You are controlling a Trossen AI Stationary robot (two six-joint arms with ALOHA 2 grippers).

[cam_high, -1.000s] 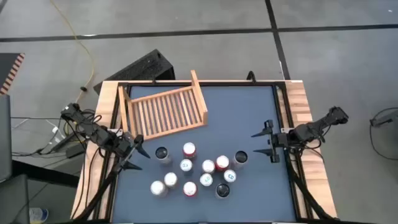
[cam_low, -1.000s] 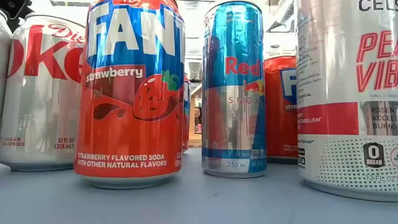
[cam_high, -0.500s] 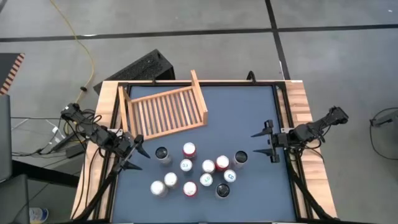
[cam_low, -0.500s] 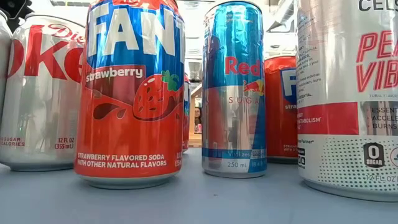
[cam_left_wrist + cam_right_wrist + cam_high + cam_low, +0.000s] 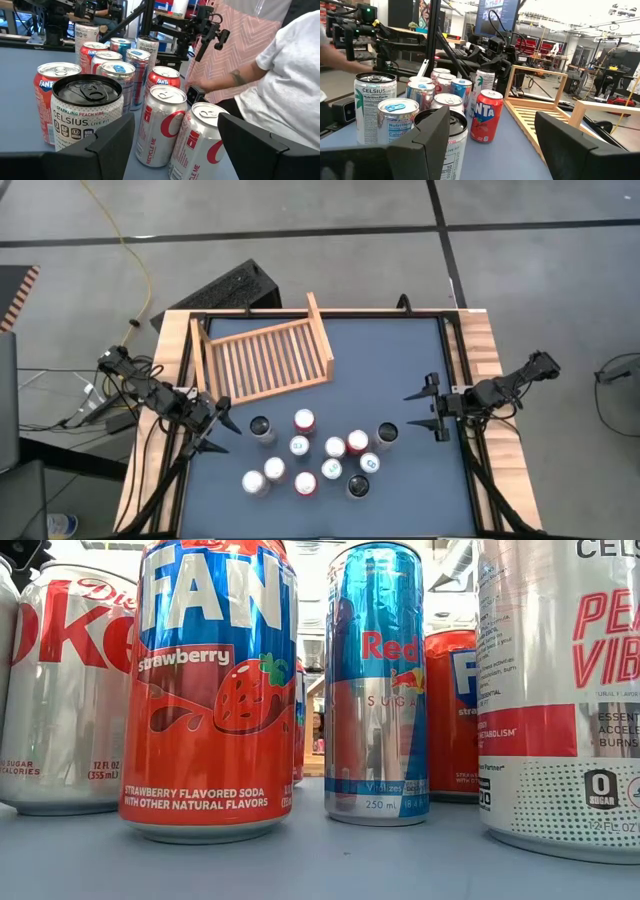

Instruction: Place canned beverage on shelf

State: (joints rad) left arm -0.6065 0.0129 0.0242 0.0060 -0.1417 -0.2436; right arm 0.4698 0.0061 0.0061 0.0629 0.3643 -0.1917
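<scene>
Several canned beverages stand upright in a cluster on the blue table top, near its front middle. The light-wood slatted shelf lies flat at the far left, with nothing in it. My left gripper is open at the table's left edge, level, facing a dark-topped can. My right gripper is open at the right edge, facing another dark-topped can. In the wrist views, the left gripper and right gripper have nothing between their fingers.
A black ridged box sits off the table's far left corner. A person is at the table's front side. In the low view a Fanta can, a slim blue can and others fill the picture. Bare table top lies at the far right.
</scene>
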